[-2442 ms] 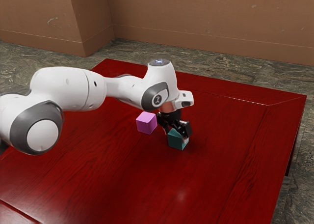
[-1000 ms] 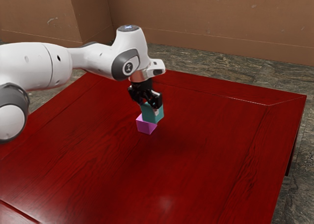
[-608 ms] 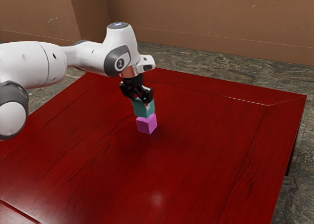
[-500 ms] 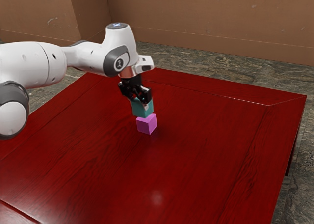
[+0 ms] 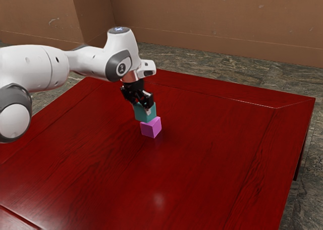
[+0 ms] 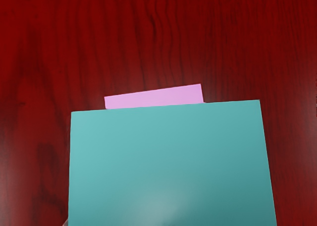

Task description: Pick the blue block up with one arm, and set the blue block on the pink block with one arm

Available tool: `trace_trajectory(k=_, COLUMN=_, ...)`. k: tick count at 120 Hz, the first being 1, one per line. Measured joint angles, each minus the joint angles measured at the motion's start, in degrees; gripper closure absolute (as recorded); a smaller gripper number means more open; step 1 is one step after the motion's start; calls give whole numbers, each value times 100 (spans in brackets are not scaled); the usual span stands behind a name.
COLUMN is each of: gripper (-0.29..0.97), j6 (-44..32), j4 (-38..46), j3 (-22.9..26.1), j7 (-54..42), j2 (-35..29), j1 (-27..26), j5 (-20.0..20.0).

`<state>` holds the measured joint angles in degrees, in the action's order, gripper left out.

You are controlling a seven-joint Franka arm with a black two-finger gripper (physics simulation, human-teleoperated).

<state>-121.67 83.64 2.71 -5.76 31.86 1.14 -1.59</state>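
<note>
As gripper [image 5: 143,106] holds blue block [image 5: 145,115], pointing down, over pink block [image 5: 151,128]

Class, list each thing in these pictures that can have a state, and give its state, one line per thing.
Gripper: shut on the blue block, pointing down.
Blue block: held off the table, right over the pink block and a little toward the exterior view's left of it; I cannot tell whether the two touch.
Pink block: flat on the table, mostly covered by the blue block in the wrist view.
Table: bears the pink block.
</note>
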Motion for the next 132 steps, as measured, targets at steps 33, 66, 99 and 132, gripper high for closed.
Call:
trace_trajectory(k=33, gripper=42, j6=-167, j4=-146, j3=-5, j7=-96, j2=64, j1=15, j5=-7)
trace_trajectory(k=66, gripper=42, j6=-199, j4=-347, j3=-6, j7=-152, j2=226, j1=27, j5=-27)
trace_trajectory(k=99, gripper=23, j6=-304, j4=-394, j3=8, j7=-224, j2=252, j1=26, j5=58)
trace_trajectory(k=132, gripper=7, j6=-460, j4=-378, j3=32, j7=-333, j2=197, j1=26, j5=109)
